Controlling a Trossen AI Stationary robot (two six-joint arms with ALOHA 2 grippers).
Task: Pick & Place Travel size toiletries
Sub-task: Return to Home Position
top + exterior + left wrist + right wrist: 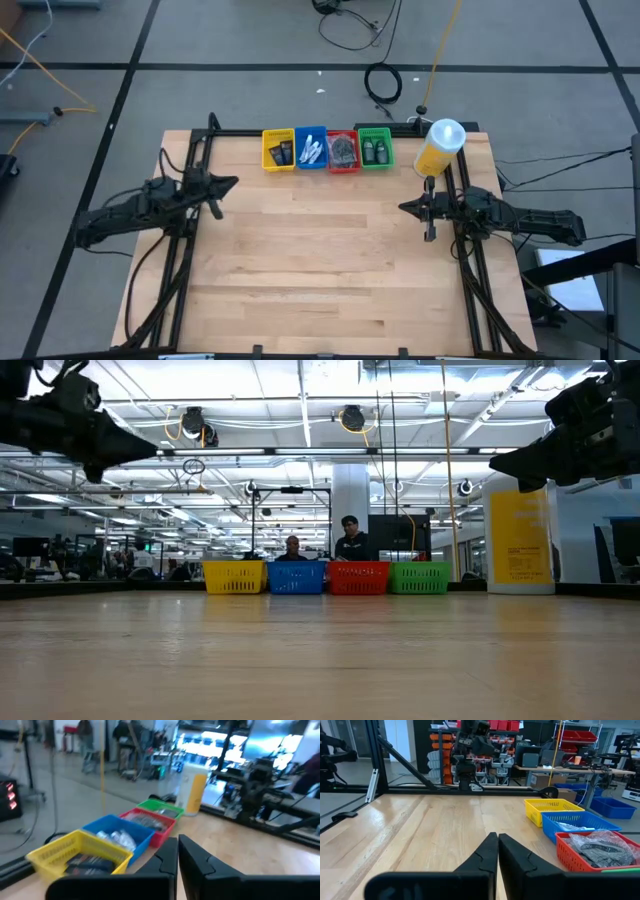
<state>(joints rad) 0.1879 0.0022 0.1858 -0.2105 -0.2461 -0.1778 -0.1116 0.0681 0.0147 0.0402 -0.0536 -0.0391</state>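
Observation:
The toiletries lie sorted in four small trays in a row at the table's far edge: dark oblong items in the yellow tray [278,150], silvery clear-wrapped packets in the blue tray [311,150], dark wrapped pieces in the red tray [343,151], dark mini bottles in the green tray [375,149]. My left gripper [232,184] hovers shut over the table's left side, short of the yellow tray. My right gripper [404,207] hovers shut over the right side, below the big yellow bottle. Both fingers pairs show closed in the wrist views [177,851] [497,847].
A big yellow white-capped bottle [440,146] stands at the far right corner next to the green tray. Black frame rails [190,160] run along the table's left and right sides. People sit in the room beyond the trays [349,540]. Bare wood lies between the arms.

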